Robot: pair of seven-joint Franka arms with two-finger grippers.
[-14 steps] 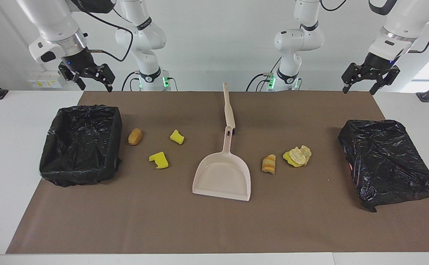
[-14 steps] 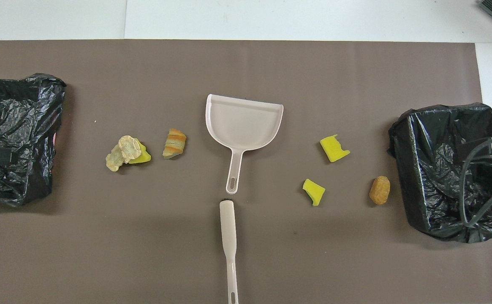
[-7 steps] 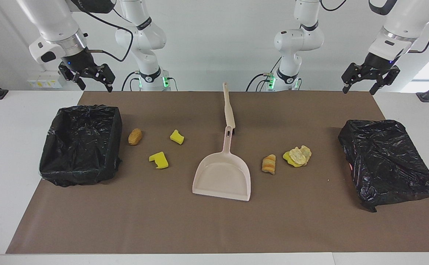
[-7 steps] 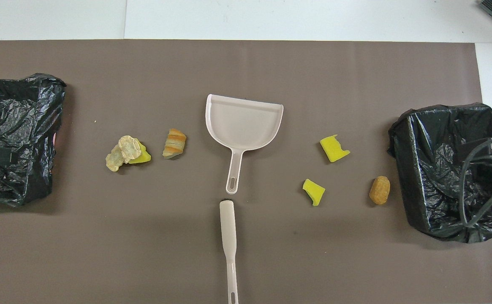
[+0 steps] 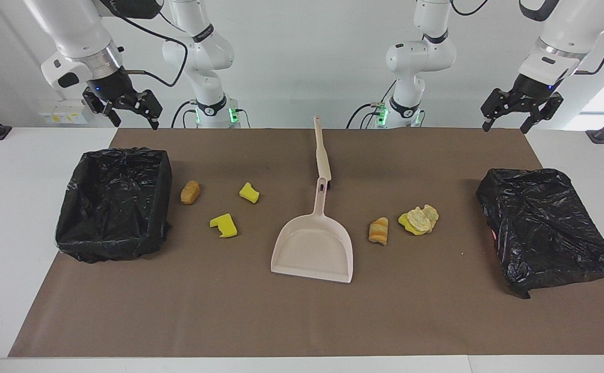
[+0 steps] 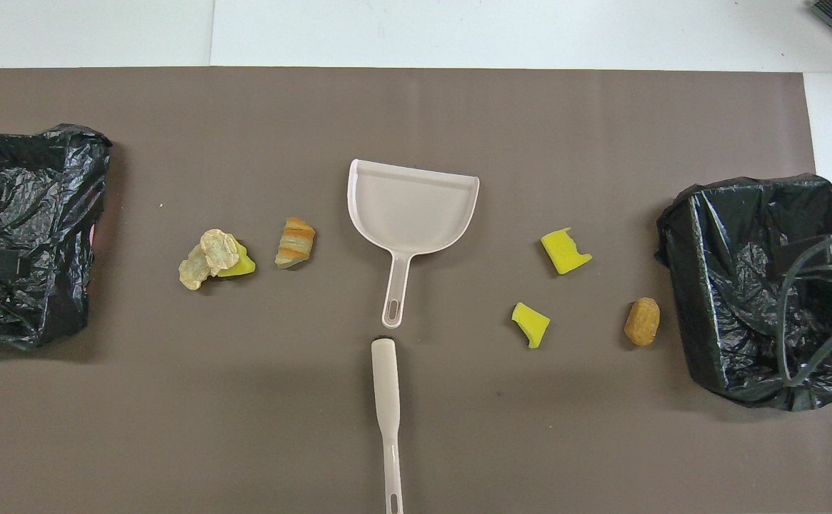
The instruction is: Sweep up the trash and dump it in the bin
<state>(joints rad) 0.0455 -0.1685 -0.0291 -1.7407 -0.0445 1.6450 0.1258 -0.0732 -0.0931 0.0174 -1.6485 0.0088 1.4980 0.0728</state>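
Six bits of trash on the brown mat point(image 5: 302, 321): three yellow sponge chunks point(image 5: 223, 225), point(image 5: 249, 192), point(image 5: 407, 224), two bread lumps point(image 5: 190, 192), point(image 5: 378, 230), one paper wad point(image 5: 422, 218) lying on the third sponge. One dustpan point(image 5: 313, 251) mid-table with one brush point(image 5: 322, 153) by its handle. Two black-bagged bins point(image 5: 115, 202), point(image 5: 545, 228), one at each end. Left gripper point(image 5: 520, 111) and right gripper point(image 5: 125, 106) both hang wide open, holding nothing.

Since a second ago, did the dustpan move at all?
No. The dustpan lies in the same spot, its handle tip just short of the brush, as before. Neither hand is near it.
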